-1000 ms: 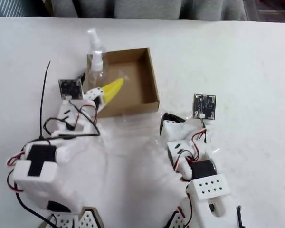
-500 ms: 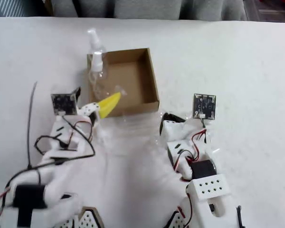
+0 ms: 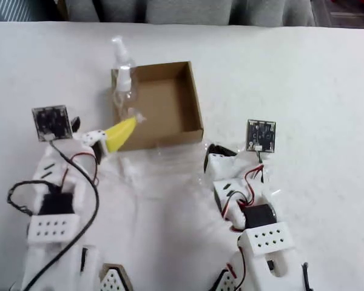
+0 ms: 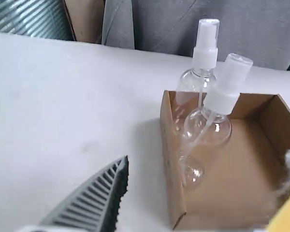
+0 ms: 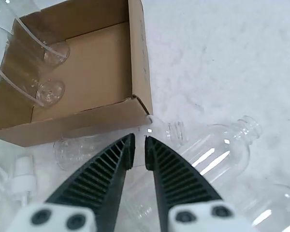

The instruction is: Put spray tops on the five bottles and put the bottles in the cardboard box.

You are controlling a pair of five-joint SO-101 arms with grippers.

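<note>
two clear bottles (image 4: 206, 128) with spray tops fitted stand in a corner of the cardboard box (image 3: 194, 97), while uncapped ones lie on their sides on the table (image 3: 291, 73) just in front of it. the right gripper (image 5: 138, 139) hangs over the nearest lying bottle (image 5: 82, 146), jaws all but together with nothing between them, its tips above the bottle's shoulder, close to the box's front wall. the left gripper (image 4: 208, 163) sits near the box's front corner, jaws wide apart and empty, the capped pair beyond its tips. loose spray tops (image 5: 20, 171) lie on the table just outside the box. the bottles look to be thin, empty plastic: light, slick, apt to roll or dent. a hold across the middle of the body, or at the stiffer threaded neck, seems the safer bet, and the right jaws would have to part first.
</note>
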